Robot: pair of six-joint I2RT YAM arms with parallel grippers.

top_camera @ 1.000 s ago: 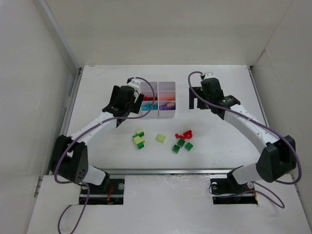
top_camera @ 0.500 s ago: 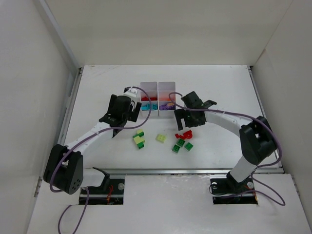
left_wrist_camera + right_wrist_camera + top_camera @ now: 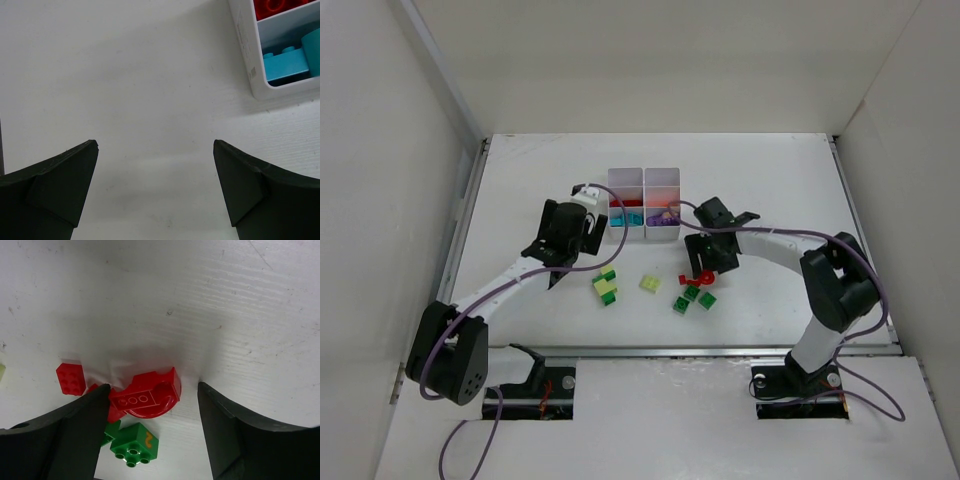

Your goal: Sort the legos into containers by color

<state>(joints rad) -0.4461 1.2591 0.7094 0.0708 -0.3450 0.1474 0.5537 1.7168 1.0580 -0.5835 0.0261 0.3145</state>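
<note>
now rt end effector (image 3: 152,390) straddles glossy, curved red lego (image 3: 147,399).

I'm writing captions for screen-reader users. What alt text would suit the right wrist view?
The right gripper, jaws open, hangs over a curved red lego lying between its fingers on the white table. A small red brick sits at picture left of it, and a green brick with an orange mark lies near the bottom edge.
</note>
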